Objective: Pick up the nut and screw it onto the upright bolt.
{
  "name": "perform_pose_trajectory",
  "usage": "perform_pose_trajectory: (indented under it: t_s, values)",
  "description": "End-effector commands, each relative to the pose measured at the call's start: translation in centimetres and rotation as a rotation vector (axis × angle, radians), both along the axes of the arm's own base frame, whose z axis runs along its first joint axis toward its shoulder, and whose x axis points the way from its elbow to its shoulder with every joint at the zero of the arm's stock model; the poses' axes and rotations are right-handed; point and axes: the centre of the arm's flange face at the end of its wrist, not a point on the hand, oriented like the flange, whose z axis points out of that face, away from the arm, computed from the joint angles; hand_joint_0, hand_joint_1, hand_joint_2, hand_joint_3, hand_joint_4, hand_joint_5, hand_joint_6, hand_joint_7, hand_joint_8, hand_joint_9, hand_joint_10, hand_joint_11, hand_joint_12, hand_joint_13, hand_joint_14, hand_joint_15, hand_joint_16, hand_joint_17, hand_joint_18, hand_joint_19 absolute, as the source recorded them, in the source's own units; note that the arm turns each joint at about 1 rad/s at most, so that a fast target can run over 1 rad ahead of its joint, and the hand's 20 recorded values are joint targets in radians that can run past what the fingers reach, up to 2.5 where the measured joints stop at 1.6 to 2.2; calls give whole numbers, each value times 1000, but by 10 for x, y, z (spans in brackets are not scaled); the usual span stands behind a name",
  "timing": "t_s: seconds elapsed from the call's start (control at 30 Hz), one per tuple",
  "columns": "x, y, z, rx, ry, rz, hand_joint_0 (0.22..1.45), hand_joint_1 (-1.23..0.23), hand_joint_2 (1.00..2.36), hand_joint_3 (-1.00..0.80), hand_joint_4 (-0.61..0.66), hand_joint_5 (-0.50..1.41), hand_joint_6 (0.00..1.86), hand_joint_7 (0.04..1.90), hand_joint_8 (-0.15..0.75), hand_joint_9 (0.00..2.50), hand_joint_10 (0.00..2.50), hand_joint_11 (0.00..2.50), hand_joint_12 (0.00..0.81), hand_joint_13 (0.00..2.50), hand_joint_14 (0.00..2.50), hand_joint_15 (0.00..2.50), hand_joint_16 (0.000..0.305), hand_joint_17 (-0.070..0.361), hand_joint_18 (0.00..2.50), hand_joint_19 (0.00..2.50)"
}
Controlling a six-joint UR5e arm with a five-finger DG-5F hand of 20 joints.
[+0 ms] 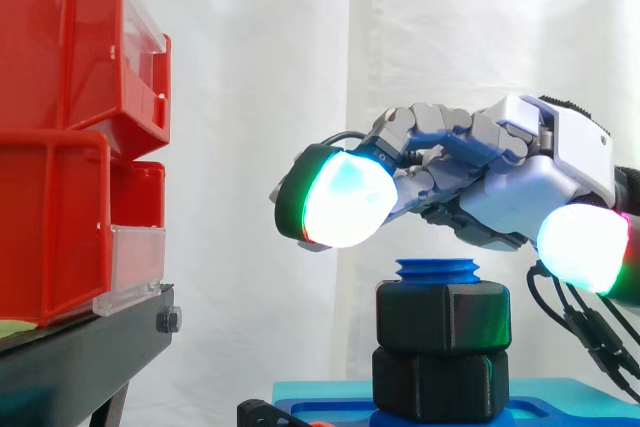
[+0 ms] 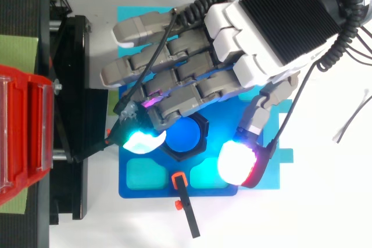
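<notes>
- Your hand hovers just above the bolt, fingers loosely extended, gripping nothing.
- The black nut sits around the bolt, blue thread end showing above it.

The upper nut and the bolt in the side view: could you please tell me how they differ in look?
The upper nut is black; the bolt is blue. The upper nut has flat hexagonal sides, while the bolt's visible top is round and threaded. The upper nut rings the bolt, whose tip stands above it. Both stand upright on one axis, over the blue base.
</notes>
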Motion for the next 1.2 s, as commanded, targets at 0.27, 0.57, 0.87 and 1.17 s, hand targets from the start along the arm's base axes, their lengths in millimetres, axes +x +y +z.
perform_pose_trajectory:
  t_s: [0.27, 0.57, 0.87, 1.17]
  values:
    - [0, -5, 1, 3, -11, -8, 399, -616, 1000, -500, 175, -229, 502, 762, 270, 472, 0, 0, 375, 330, 0, 0, 52, 117, 26, 0]
    - [-1, -15, -1, 19, 11, -48, 387, -514, 1000, -500, 181, -225, 502, 755, 279, 475, 0, 0, 382, 333, 0, 0, 54, 121, 31, 0]
    - [-2, -14, -6, 21, 45, -73, 382, -245, 1000, -500, 195, -206, 502, 736, 285, 484, 0, 0, 389, 339, 0, 0, 55, 124, 27, 0]
    - [-3, -11, -11, 21, 80, -88, 398, -98, 1000, -500, 223, -186, 502, 724, 287, 507, 0, 0, 386, 359, 0, 0, 54, 121, 33, 0]
